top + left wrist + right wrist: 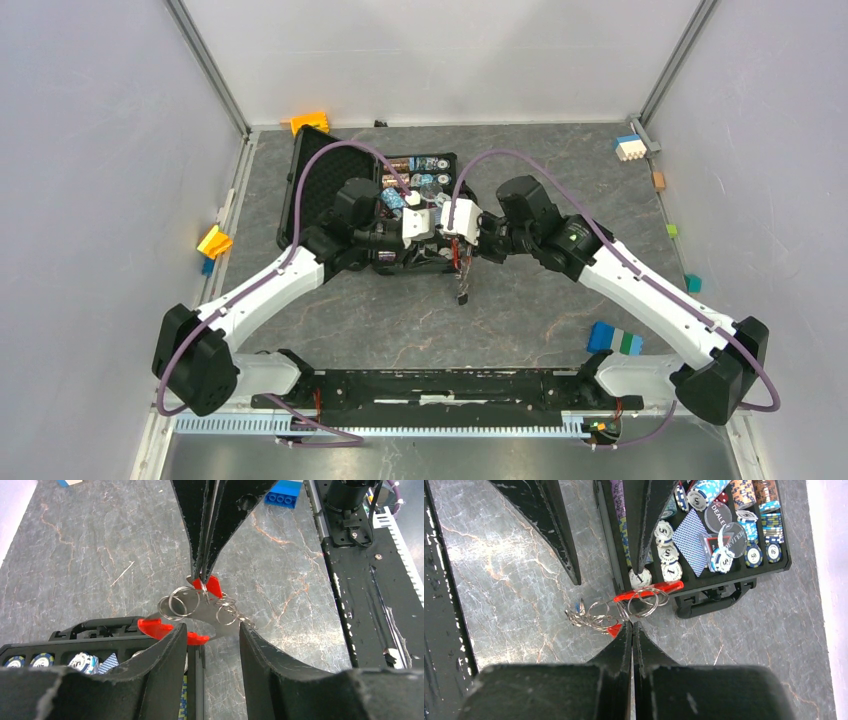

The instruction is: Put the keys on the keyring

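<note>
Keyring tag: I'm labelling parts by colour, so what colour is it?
The tag is bright red, clearest in the right wrist view.

The keyring (647, 600): thin silvery overlapping coils, held in the air, pinched at the closed tips of the right gripper (631, 625). Its long red tag (651, 589) runs roughly level from the coils. The red-headed key (614, 630) sits just beside the pinch point. The second key (575, 614) hangs at the cluster's far end, a speck of blue on its head. Whether either key is threaded on cannot be told.
</note>
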Controlling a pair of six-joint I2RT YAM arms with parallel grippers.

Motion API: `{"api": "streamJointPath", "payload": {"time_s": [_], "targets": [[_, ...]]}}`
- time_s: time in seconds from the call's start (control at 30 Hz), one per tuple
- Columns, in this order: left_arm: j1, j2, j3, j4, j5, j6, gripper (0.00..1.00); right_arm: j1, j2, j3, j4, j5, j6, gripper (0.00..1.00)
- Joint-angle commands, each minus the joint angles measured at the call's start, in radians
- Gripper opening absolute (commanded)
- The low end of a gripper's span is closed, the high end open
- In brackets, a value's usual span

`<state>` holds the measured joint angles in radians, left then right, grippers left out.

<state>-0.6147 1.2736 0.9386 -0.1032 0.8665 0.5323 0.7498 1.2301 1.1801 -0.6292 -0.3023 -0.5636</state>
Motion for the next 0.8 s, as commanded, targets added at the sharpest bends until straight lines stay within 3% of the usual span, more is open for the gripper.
{"api": "streamJointPath", "payload": {"time_s": [0.0,0.17,0.37,0.77], "targets": [[-0.002,-0.027,0.039,-0.001,0.053,0.005,0.49,0.016,-0.010,0.047,0.016,0.054,-0.024,0.00],[-0.002,0.009,-0.002,0.217,0.112,-0.186,0.46,0.026,-0.017,0.048,0.022,0.069,-0.030,0.00],[-0.002,0.082,-0.031,0.409,0.110,-0.303,0.43,0.037,-0.017,0.055,0.020,0.092,-0.033,0.00],[-0.005,0.100,-0.047,0.432,0.126,-0.323,0.40,0.037,-0.027,0.044,0.033,0.092,-0.013,0.00]]}}
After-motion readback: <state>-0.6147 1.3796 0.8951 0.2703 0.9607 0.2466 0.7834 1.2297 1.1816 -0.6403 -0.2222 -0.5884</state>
